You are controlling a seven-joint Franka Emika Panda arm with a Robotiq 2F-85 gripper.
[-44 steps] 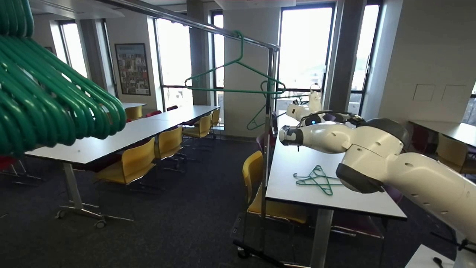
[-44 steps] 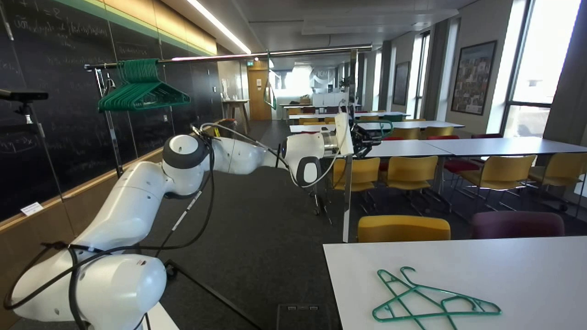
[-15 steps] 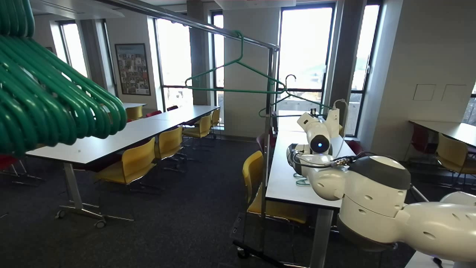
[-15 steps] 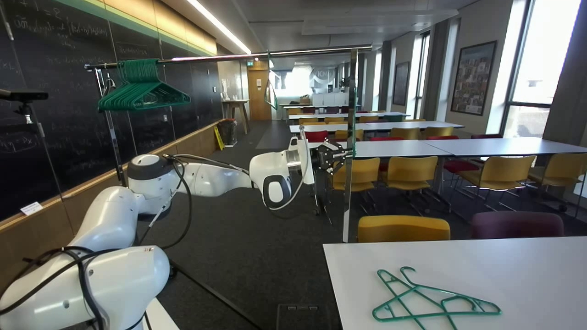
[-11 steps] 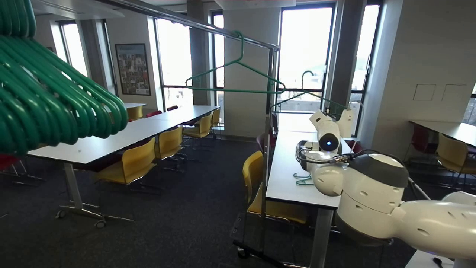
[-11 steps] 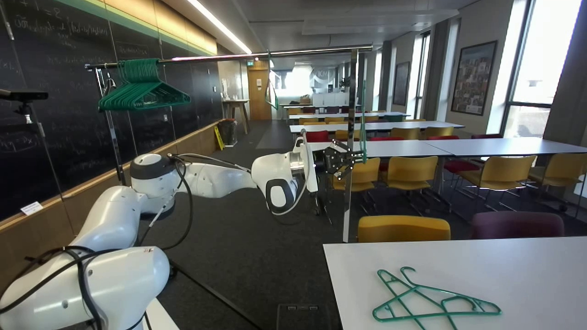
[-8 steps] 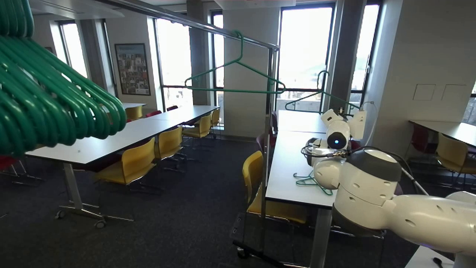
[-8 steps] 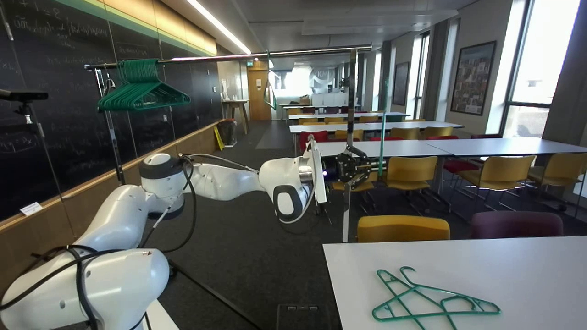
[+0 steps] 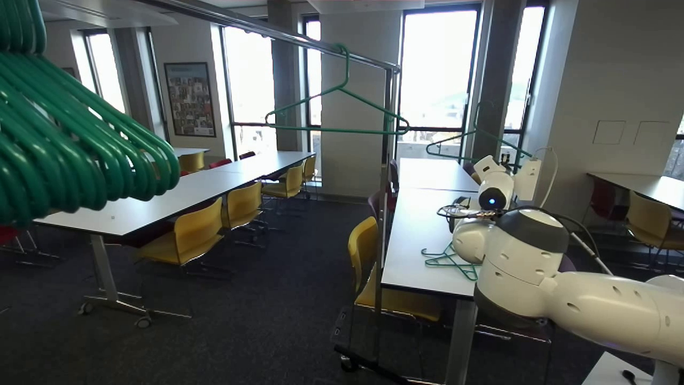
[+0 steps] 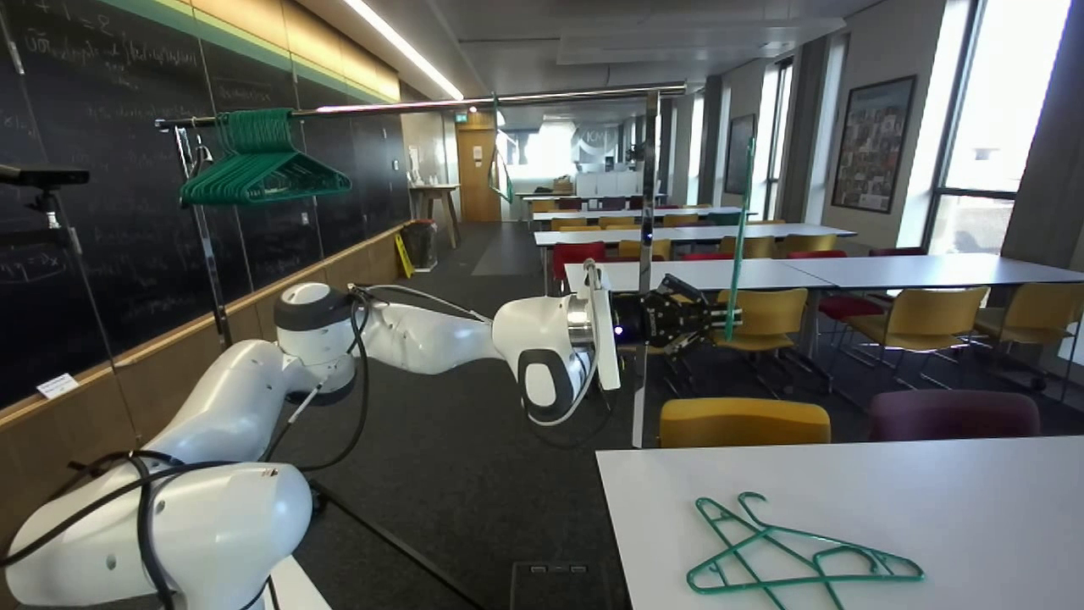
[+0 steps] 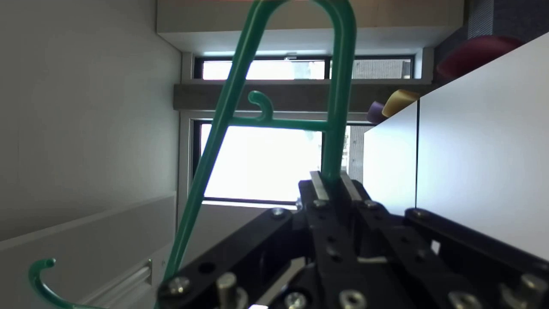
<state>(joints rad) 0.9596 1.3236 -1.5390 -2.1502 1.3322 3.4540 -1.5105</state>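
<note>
While a row of hangers (image 10: 262, 180) crowds the rail (image 10: 550, 97), the gripper (image 11: 330, 180) pinches a single green hanger (image 11: 340, 86) in mid-air.
Its jaws are drawn together on either side of the straight bottom bar, with only the bar's thickness between them. Hook uppermost, the held piece stands nearly upright with a slight lean, off the rail and just beyond the rack's upright post (image 10: 649, 178) as seen in an exterior view. Another hanger (image 9: 342, 130) hangs alone on the rail, well apart from the row. Further green hangers (image 10: 769, 530) lie crossed on the white tabletop (image 10: 999, 508), near a yellow chair (image 10: 745, 422) and a purple chair (image 10: 955, 415); a blackboard (image 10: 127, 169) shows behind the row.
</note>
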